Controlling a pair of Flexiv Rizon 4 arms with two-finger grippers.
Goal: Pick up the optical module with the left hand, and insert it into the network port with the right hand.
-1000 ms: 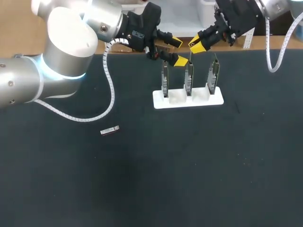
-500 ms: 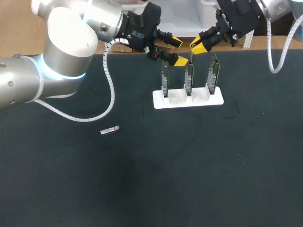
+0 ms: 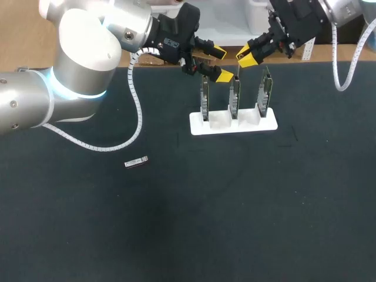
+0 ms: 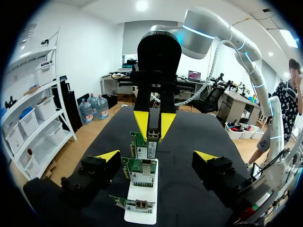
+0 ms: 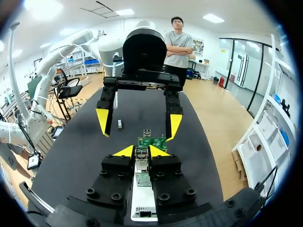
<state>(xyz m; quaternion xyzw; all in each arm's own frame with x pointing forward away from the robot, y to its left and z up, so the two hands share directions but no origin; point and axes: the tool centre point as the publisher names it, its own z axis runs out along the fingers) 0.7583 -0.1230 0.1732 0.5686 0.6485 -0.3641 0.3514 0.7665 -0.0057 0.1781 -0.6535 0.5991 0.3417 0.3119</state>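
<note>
Pinching optical module [image 4: 153, 135], right claw [image 3: 245, 57] hangs above rack [image 3: 211, 128], lined up over cards [image 3: 234, 94] for insertion; left claw [image 3: 218, 63] wide open, empty, beside rack, giving room.

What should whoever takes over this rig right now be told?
Left gripper: open, empty, by the cards' tops.
Right gripper: shut on the optical module, held over the network cards in the white stand.
A second module lies on the table, apart from both arms.
Done: module is in the right gripper.
Left: seat it in a card's port; I cannot tell whether it has entered.
</note>
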